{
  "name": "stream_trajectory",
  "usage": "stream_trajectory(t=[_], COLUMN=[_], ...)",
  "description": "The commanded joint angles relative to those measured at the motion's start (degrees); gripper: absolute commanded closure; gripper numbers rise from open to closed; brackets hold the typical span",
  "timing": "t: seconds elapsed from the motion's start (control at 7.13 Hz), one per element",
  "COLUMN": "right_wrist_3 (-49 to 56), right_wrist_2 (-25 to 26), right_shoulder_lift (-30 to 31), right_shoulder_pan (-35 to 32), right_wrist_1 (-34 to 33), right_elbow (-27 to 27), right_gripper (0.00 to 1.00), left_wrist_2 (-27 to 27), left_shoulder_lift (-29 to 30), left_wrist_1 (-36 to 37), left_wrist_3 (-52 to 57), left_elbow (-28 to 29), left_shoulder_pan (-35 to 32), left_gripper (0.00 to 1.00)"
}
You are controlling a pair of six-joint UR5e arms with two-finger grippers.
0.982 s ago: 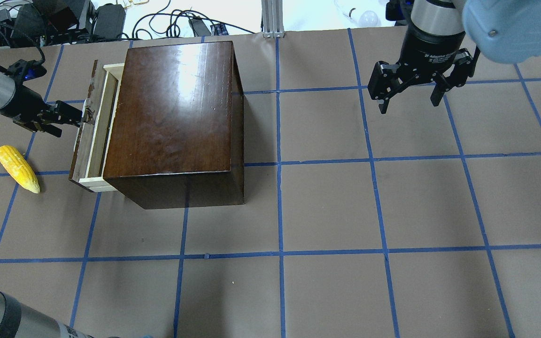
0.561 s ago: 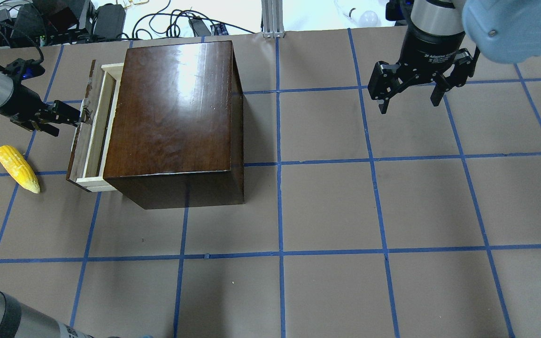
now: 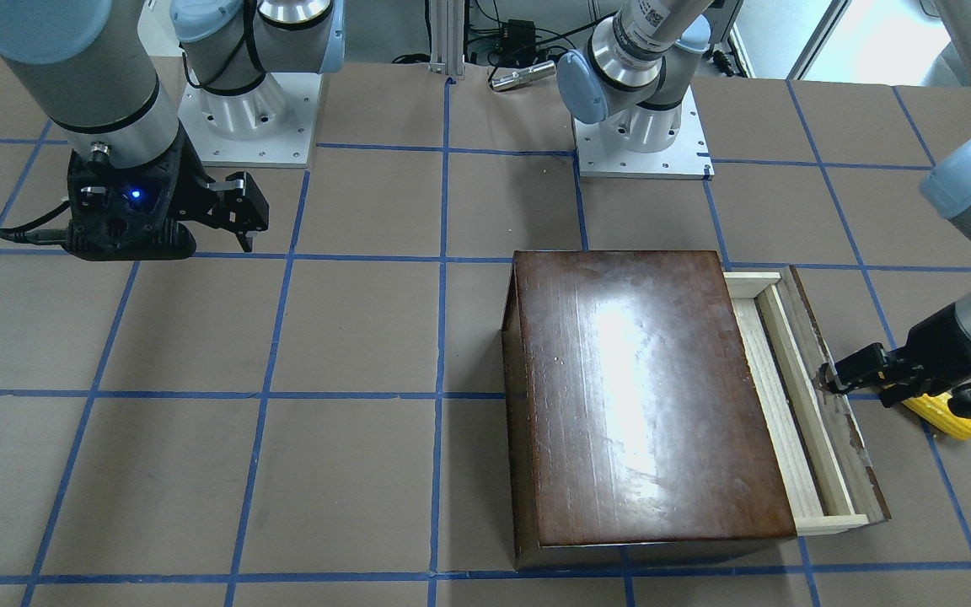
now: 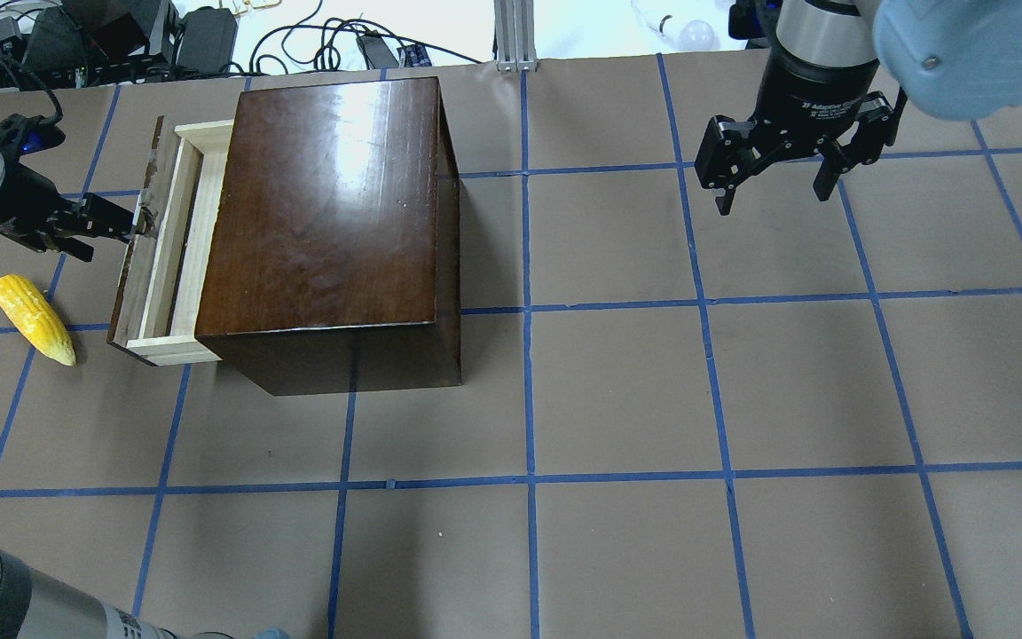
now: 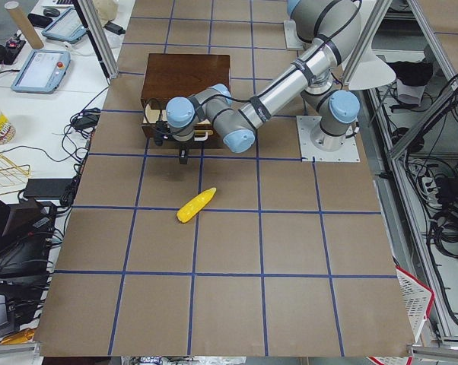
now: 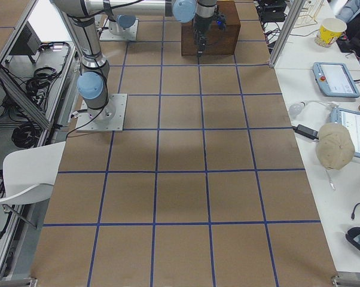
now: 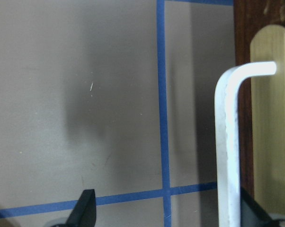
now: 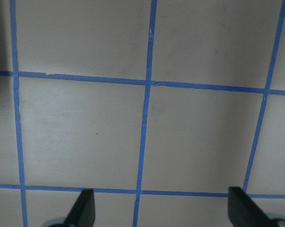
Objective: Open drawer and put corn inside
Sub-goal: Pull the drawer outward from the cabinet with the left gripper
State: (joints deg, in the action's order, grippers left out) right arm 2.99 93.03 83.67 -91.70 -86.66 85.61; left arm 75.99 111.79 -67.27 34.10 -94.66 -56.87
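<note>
Left gripper [image 4: 128, 224] splayed, just hooking bent silver handle [image 7: 226, 142] of dark-fronted pale-wood drawer [image 4: 161, 257]; may slip off, gap too narrow for yellow corn cob [image 4: 32, 318].

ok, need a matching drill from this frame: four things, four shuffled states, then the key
Things
1. pale wooden drawer with dark-brown front
2. bright yellow corn cob
3. left gripper
4. right gripper

States
A. open, hanging above the table, far from the box
B. pulled partway out of the glossy dark-brown box
C. lying on the table, outside the drawer
D. open, bent metal handle between its fingers

Pairs: 1-B, 2-C, 3-D, 4-A
</note>
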Motion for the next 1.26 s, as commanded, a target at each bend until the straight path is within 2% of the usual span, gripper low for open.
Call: stream_trajectory(t=[0.0, 1.12], right_wrist_3=[0.0, 0.0], right_wrist_2=[0.0, 0.0], right_shoulder_lift=[0.0, 0.0], right_shoulder_pan=[0.0, 0.0], right_wrist_1=[0.0, 0.0], right_elbow=[0.0, 0.0], right_gripper=[0.00, 0.00], left_wrist_2=[0.2, 1.8], left_shoulder_lift=[0.0, 0.4], left_wrist_1=[0.0, -0.1], left_wrist_3=[1.4, 4.5], left_elbow=[0.0, 1.5], left_shoulder_pan=[0.2, 1.8], left_gripper=[0.00, 0.00])
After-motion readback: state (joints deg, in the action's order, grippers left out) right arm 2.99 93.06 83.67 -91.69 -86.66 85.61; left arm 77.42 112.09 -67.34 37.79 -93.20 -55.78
